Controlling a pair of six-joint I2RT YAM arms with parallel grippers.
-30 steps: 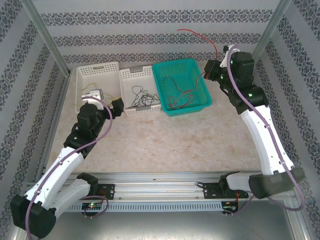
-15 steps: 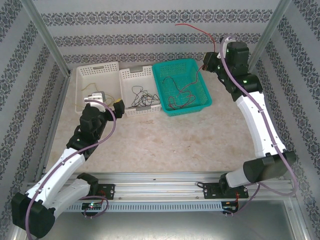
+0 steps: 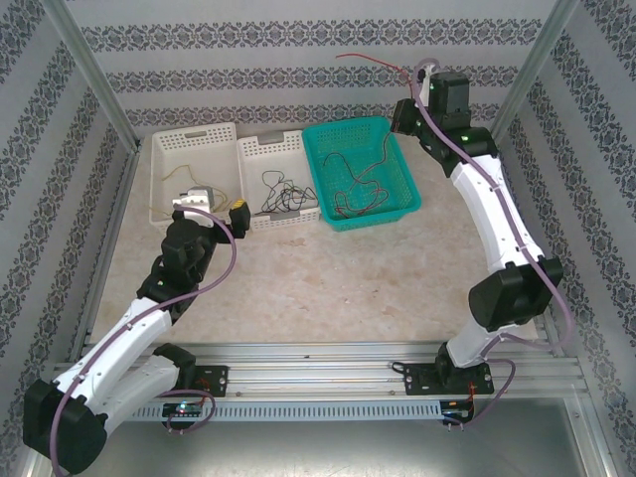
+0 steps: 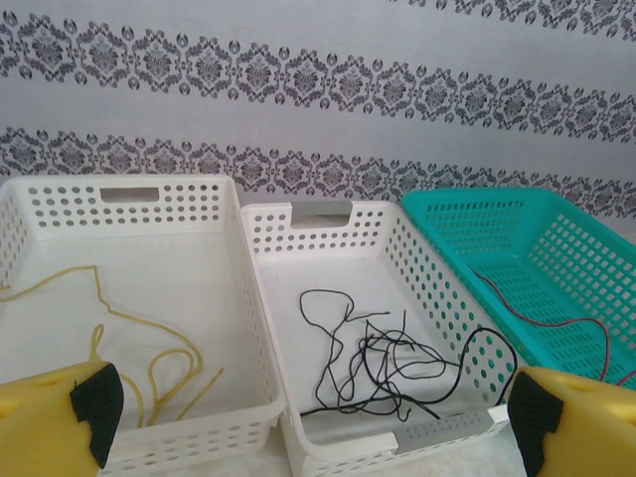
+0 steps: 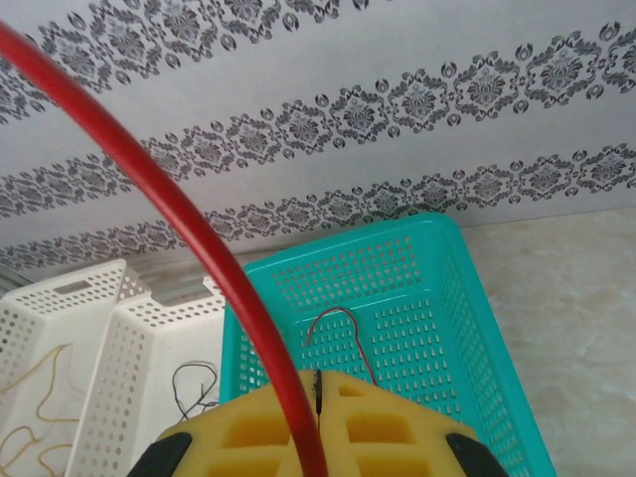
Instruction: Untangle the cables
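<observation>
The right gripper (image 3: 405, 117) hangs high above the far corner of the teal perforated plastic basket (image 3: 343, 126), its yellow fingers clenched on the thin red flexible cable (image 3: 373, 62). In the right wrist view that cable passes between the padded fingers and arcs up and away. A finer run of wire drops from the grip back into the teal basket; I cannot tell which cable it belongs to. Holding the red cable this high looks meant to draw its length clear of the thin dark brown cable (image 3: 360, 189) looped on the teal basket's floor. Whether the two are knotted there is too fine to see.

Right beside the teal basket stands a white perforated plastic basket (image 4: 318, 214) holding a loose snarl of thin black cable (image 4: 383, 358). One place further from the teal basket, a second white perforated basket (image 4: 129, 185) holds a thin yellow cable (image 4: 149, 343). That reads as sorting by colour, with the teal basket as the pile not yet finished.

The left gripper (image 4: 310, 412) is released, jaws spread wide and holding nothing, at the near edges of the two white baskets. It is probably parked there until a second hold is needed. The lift calls for a slow pull, since a snag could drag the light teal basket.
</observation>
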